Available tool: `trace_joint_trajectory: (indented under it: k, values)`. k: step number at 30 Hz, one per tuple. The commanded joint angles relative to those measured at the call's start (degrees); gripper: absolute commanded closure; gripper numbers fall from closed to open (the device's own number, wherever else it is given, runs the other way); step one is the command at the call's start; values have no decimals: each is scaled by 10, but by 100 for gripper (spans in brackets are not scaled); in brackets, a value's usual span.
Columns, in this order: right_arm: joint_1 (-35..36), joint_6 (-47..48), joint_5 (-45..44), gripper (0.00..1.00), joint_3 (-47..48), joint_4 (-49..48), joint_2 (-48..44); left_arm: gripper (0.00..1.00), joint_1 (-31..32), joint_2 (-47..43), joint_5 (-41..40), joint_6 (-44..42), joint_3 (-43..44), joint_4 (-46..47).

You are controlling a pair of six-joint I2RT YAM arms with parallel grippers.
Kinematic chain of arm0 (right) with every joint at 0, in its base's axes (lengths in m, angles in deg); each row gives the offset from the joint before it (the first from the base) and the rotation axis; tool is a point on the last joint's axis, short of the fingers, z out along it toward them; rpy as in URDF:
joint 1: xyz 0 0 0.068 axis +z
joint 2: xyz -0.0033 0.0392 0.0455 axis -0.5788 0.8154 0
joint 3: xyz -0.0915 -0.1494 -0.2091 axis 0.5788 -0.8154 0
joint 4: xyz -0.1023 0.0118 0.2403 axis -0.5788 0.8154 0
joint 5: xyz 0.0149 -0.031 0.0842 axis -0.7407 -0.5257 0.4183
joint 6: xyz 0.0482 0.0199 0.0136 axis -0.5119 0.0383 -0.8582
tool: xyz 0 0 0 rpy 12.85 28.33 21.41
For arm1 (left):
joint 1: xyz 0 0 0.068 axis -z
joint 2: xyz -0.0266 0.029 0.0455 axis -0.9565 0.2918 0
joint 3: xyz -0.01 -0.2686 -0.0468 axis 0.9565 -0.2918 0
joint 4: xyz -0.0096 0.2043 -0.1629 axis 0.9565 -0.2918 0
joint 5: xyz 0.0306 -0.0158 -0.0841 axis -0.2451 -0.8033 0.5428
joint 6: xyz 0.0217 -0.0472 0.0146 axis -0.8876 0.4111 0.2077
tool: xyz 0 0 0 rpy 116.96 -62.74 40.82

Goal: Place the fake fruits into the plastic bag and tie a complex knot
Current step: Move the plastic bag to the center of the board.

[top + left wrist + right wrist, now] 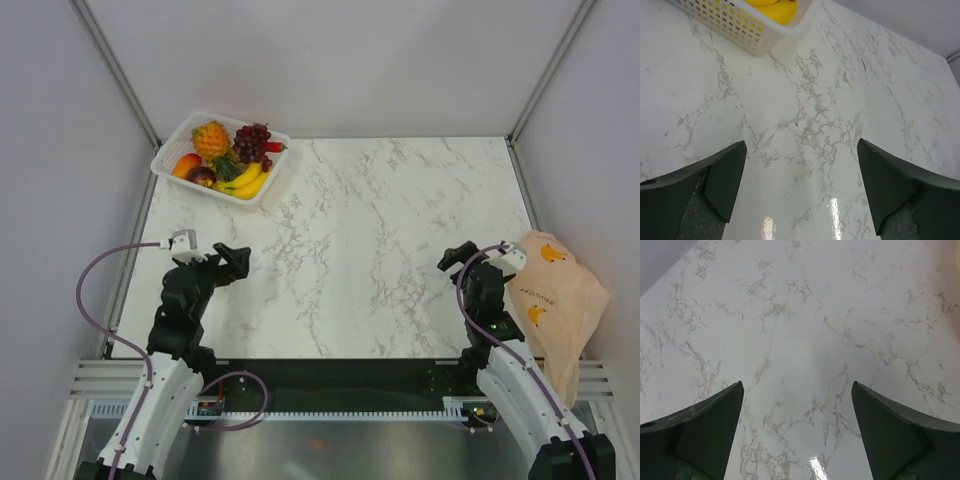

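The fake fruits [228,158] lie together in a white lattice basket [169,153] at the table's far left corner: pineapple, grapes, bananas, a chili and round fruits. In the left wrist view the bananas [771,8] show at the top. The peach plastic bag [556,300] with fruit prints sits crumpled at the table's right edge, beside my right arm. No knot shows on it. My left gripper [235,262] [801,172] hangs open over bare marble at the near left. Over the near right, my right gripper [456,257] [797,412] is open too, with nothing in it.
The marble table [380,250] is walled by white panels at the back and sides. The basket's corner [760,37] reaches into the left wrist view. A metal rail and cables run along the near edge by the arm bases.
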Motion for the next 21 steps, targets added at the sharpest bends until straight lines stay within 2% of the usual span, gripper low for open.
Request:
trace_joint_trajectory:
  k: [1,5,9,10,11,12,15,16,21]
  values:
    - [0,11,-21,2,27,4,2,0,-1,-7,31,-20,-7,46]
    - [-1,27,-52,2,73,67,5,0,-1,-7,36,-22,-9,47]
    - [0,32,-174,2,224,198,52,0,-1,-9,41,-22,-12,52]
    - [-1,34,-196,2,248,221,87,0,-1,-7,42,-21,-12,54]
    - [-1,30,-259,2,273,276,107,0,-1,-4,42,-21,-12,56]
    - [0,22,-287,2,312,305,128,0,-2,-3,43,-21,-12,58]
    - [-1,-55,-357,2,340,392,197,0,-1,4,49,-21,-10,60]
    - [-5,-107,-371,2,338,426,218,0,-1,4,50,-22,-10,60]
    - [-63,-163,-368,2,312,417,228,0,-1,-7,53,-22,-14,60]
